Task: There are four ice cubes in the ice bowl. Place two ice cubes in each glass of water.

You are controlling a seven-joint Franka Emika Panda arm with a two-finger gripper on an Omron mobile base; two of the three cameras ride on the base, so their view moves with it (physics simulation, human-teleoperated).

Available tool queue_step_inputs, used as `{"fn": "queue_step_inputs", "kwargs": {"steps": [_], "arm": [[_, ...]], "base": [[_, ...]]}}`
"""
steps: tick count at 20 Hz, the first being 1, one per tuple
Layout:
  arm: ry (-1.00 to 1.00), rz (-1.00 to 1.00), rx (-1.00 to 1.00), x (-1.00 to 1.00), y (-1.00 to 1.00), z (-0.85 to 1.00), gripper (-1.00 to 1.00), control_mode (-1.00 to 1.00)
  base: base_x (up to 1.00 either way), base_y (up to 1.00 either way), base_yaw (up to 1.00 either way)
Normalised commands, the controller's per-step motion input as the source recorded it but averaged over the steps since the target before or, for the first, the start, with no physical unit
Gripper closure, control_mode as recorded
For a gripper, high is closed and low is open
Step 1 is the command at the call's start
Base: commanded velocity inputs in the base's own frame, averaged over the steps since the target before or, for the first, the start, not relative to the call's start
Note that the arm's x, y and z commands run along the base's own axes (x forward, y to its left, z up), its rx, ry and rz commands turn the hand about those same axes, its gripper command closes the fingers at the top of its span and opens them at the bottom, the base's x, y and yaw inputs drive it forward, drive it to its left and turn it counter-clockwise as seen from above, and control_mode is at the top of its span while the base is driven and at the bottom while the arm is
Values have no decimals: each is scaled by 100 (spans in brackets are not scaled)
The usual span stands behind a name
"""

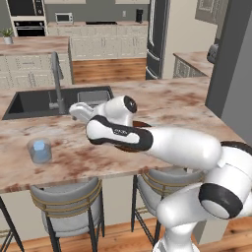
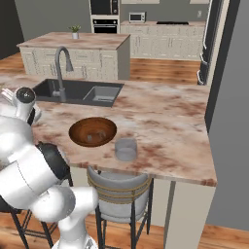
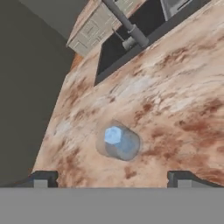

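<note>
Ice cubes: blue ice sits in the left glass, gripper above it with jaws wide apart and empty.

In the hand view a pale-blue ice cube lies inside that glass on the marble desk, between the two dark fingertips below. The wooden ice bowl stands near the desk's front edge, with the second glass just beside it. The sink and faucet lie behind.
</note>
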Motion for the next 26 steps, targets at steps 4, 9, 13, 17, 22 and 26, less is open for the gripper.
{"fn": "queue_step_inputs", "kwargs": {"steps": [4, 9, 13, 17, 22, 26], "arm": [[6, -8, 10, -8, -100, 100, -100, -100], [13, -2, -6, -35, -99, 77, -100, -100], [30, -8, -16, -31, -84, 64, -100, -100], [38, -15, -23, -5, -52, 23, -100, -100], [32, -24, -19, 0, -17, -4, -100, -100], [10, -29, -7, 0, -13, -56, -100, -100]], "base": [[0, 0, 0], [0, 0, 0], [0, 0, 0], [0, 0, 0], [0, 0, 0], [0, 0, 0]]}}
